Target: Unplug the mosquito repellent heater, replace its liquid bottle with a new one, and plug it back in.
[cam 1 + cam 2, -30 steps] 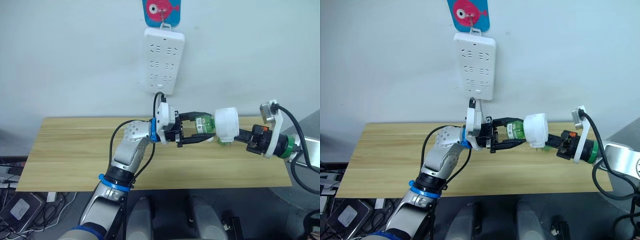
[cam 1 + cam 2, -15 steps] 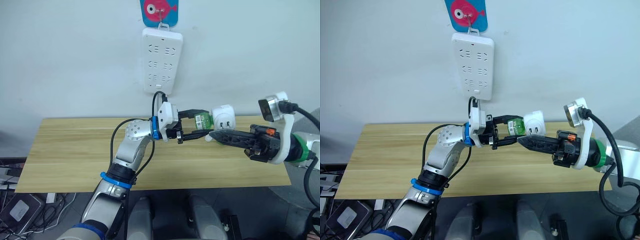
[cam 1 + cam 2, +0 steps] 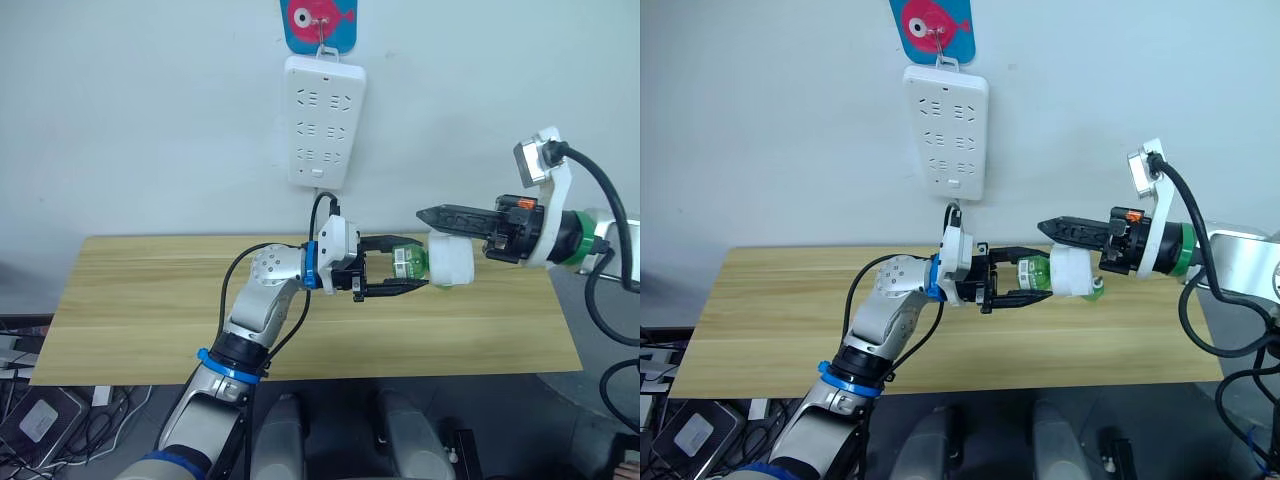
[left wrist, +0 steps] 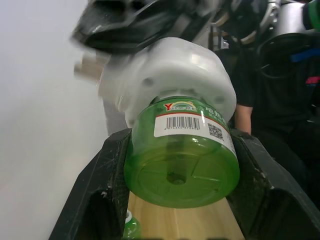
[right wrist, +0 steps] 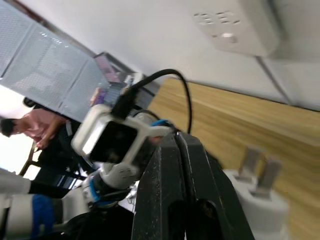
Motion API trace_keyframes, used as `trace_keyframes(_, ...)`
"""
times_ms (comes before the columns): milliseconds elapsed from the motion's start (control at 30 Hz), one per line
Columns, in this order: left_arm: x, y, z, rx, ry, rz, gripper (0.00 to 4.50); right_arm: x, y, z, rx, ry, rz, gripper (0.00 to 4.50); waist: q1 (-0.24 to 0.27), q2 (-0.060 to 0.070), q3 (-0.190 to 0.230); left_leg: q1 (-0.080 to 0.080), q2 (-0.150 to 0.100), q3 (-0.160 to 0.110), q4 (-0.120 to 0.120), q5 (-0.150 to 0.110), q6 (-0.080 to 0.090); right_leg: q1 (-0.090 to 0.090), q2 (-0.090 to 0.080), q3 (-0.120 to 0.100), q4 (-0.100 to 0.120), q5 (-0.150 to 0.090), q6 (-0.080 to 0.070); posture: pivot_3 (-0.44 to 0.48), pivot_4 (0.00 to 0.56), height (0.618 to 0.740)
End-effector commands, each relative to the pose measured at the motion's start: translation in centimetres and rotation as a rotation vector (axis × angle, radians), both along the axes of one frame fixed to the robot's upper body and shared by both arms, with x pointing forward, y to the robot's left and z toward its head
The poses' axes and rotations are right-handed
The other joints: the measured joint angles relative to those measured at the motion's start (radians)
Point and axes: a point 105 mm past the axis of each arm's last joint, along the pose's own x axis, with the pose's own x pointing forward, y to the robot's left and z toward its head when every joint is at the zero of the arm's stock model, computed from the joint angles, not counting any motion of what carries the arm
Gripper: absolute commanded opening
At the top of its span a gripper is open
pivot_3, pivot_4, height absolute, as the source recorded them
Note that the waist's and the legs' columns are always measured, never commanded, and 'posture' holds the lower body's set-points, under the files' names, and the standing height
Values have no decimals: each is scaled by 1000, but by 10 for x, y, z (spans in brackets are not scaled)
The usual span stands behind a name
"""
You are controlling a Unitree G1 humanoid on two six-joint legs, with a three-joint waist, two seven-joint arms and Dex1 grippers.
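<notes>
Green and translucent, the liquid bottle (image 4: 182, 160) sits clamped between the two black fingers of the left gripper (image 3: 398, 271), its flat base facing the left wrist camera and its barcode label turned up. The bottle's neck end is seated in the mosquito repellent heater (image 3: 450, 260), a rounded white unit held out over the pale wooden table (image 3: 150, 300) by the bottle alone, with its two metal plug prongs (image 5: 260, 165) pointing up toward the wall. Just above the heater hangs the right gripper (image 3: 432, 214), its fingers pressed together with nothing between them, and whether they touch the heater's top cannot be told. Beyond and slightly below the heater, a second small green bottle (image 3: 1096, 288) lies on the table near its far edge. Farther back, on the white wall, a long white power strip (image 3: 325, 121) hangs from a hook under a blue card with a pink fish (image 3: 321, 20).
</notes>
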Motion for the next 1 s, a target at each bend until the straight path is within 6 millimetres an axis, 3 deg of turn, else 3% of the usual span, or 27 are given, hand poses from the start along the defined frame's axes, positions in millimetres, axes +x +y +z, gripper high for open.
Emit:
trace_keyframes(33, -11, -2, 18, -68, -34, -48, 2339, 3, -3, -5, -55, -13, -13, 47, 0, 0, 0, 0, 0, 0, 0, 0, 0, 0, 0, 0, 0, 0, 0, -127, 291, 740)
trace_keyframes(233, -11, -2, 22, -90, -19, -51, 2339, 4, -11, -30, -133, 23, -39, 47, 1, 0, 0, 0, 0, 0, 0, 0, 0, 0, 0, 0, 0, 0, 0, -127, 289, 740)
trace_keyframes(467, -4, -3, 31, -121, 29, -17, 2339, -8, -19, -56, -147, 97, -34, 47, 2, 0, 0, 0, 0, 0, 0, 0, 0, 0, 0, 0, 0, 0, 0, -127, 287, 740)
trace_keyframes(833, -6, -3, 21, -83, 23, -31, 2339, 1, -22, -28, -57, 21, -100, 47, -2, 0, 0, 0, 0, 0, 0, 0, 0, 0, 0, 0, 0, 0, 0, -140, 277, 740)
trace_keyframes(933, -3, 0, 23, -89, -8, -12, 2339, 5, -32, -12, 13, 15, -142, 47, 0, 0, 0, 0, 0, 0, 0, 0, 0, 0, 0, 0, 0, 0, 0, -139, 280, 740)
trace_keyframes(1000, -6, 4, 25, -100, -120, -14, 2339, 6, -45, -2, 84, 54, -182, 47, 1, 0, 0, 0, 0, 0, 0, 0, 0, 0, 0, 0, 0, 0, 0, -139, 280, 740)
